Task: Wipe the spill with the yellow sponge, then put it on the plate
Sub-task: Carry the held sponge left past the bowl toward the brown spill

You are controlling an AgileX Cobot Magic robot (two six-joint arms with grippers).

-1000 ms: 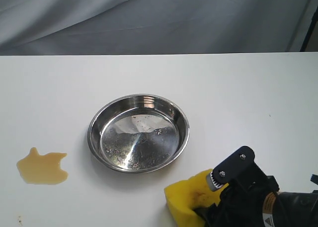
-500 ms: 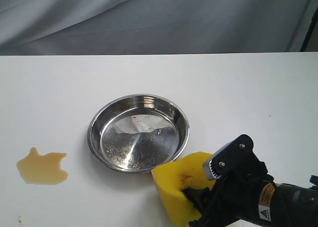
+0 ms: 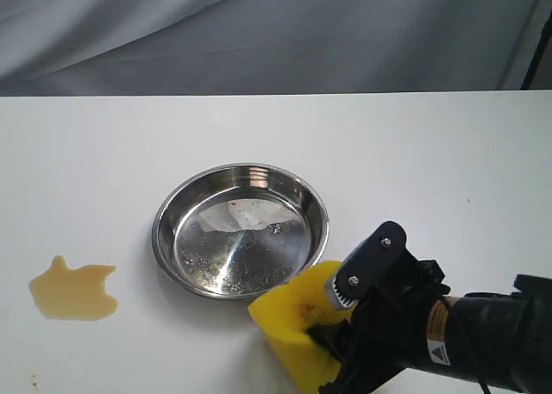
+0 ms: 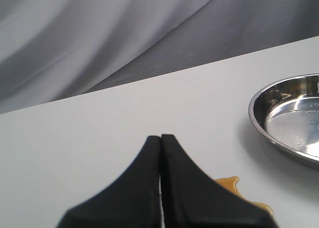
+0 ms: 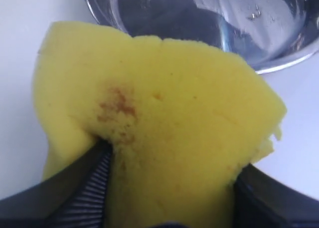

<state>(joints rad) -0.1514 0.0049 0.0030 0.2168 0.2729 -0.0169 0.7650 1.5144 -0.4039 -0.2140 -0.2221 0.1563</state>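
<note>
Obs: right claw [image 3: 335, 340] clamped on yellow sponge [image 3: 289, 316], at plate [image 3: 166, 215] rim.
Left to right: spill [image 3: 73, 289] well left of plate, unwiped; left claw [image 4: 160, 140] tips together; yellow sponge between right claw's fingers, lower right of plate. A second ago it sat farther right.

text: none legible | sign: warning triangle sticker [image 3: 437, 353] | on: right arm [image 3: 492, 347] casing

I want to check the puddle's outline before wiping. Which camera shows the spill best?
The exterior view: the spill lies whole and uncovered, left of the plate. The left wrist view shows only part of it, behind the left gripper. The right wrist view does not show it.
</note>
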